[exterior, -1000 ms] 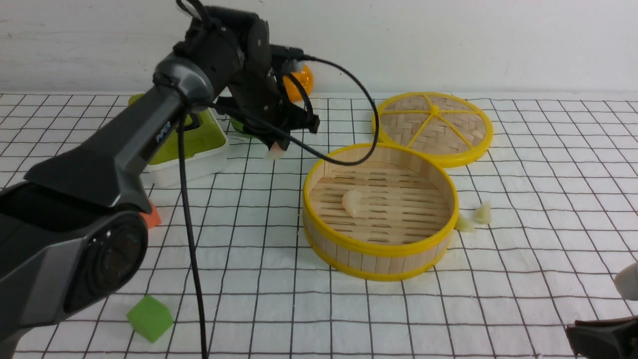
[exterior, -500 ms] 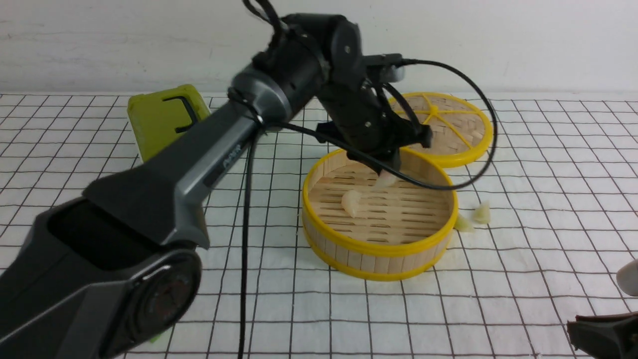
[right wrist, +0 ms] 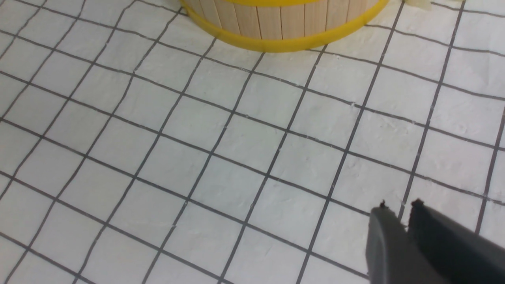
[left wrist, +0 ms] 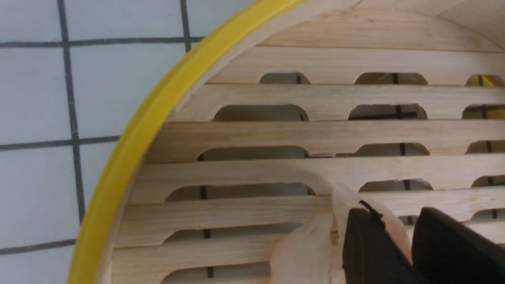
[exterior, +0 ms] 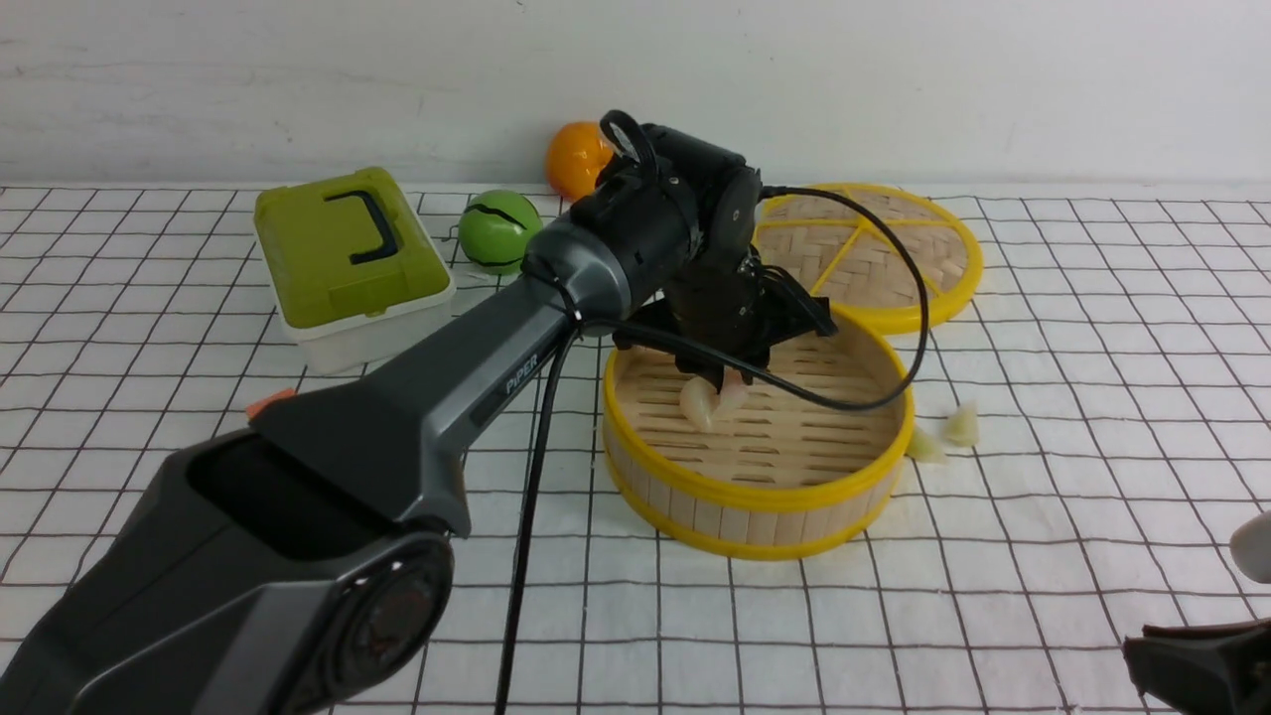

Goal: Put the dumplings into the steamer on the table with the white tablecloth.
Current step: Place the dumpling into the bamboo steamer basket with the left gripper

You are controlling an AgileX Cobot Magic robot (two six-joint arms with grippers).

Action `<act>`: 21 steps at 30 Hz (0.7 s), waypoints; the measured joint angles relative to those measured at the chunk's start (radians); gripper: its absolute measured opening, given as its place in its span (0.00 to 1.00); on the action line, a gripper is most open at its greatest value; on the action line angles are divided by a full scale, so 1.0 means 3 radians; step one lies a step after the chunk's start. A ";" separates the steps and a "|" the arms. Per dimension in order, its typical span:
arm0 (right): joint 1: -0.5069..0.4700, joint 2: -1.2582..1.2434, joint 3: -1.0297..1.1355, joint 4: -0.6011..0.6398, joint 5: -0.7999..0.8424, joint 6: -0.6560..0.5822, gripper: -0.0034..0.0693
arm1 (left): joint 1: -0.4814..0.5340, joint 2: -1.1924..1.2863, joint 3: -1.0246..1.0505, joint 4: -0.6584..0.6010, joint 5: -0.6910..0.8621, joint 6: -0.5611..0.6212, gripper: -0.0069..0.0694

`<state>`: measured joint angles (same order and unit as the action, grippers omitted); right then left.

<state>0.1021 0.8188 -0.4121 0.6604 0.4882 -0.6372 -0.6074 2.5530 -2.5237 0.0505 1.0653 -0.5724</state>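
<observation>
**Left gripper [exterior: 732, 381] pinches pink dumpling [exterior: 737, 398] inside steamer [exterior: 755, 494]**

Nearest, the right gripper [right wrist: 399, 211] hangs over the white tablecloth [right wrist: 221, 157], fingers slightly apart, empty. Farther, the held dumpling is beside a second dumpling [exterior: 695, 403] on the slats. Two yellow-green dumplings [exterior: 961, 425] lie just outside its right wall.

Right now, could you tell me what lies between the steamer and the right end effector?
Only bare white tablecloth separates steamer and right end effector, per the right wrist view.
</observation>
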 joint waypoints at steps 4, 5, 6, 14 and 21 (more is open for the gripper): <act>0.0000 0.0000 0.0000 0.0021 0.0000 0.0000 0.17 | 0.0000 0.0010 0.0000 -0.0016 0.0004 -0.0026 0.32; 0.0000 0.0000 0.0000 0.0023 0.0000 0.0000 0.17 | 0.0000 0.0010 0.0000 -0.0022 0.0004 -0.0029 0.34; 0.0000 0.0000 0.0000 0.0023 0.0000 0.0000 0.18 | 0.0000 0.0010 0.0000 -0.0028 0.0011 -0.0029 0.37; 0.0000 0.0000 0.0000 0.0026 0.0052 0.0003 0.18 | 0.0000 -0.0311 0.0006 -0.0050 0.0220 0.0078 0.53; 0.0000 0.0303 -0.0330 -0.0049 0.0339 0.0344 0.18 | 0.0000 -0.1183 0.0006 -0.0007 0.0584 0.0978 0.34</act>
<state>0.1021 0.9098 -0.5112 0.6458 0.5898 -0.5339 -0.6074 2.1981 -2.5219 0.0484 1.2406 -0.2791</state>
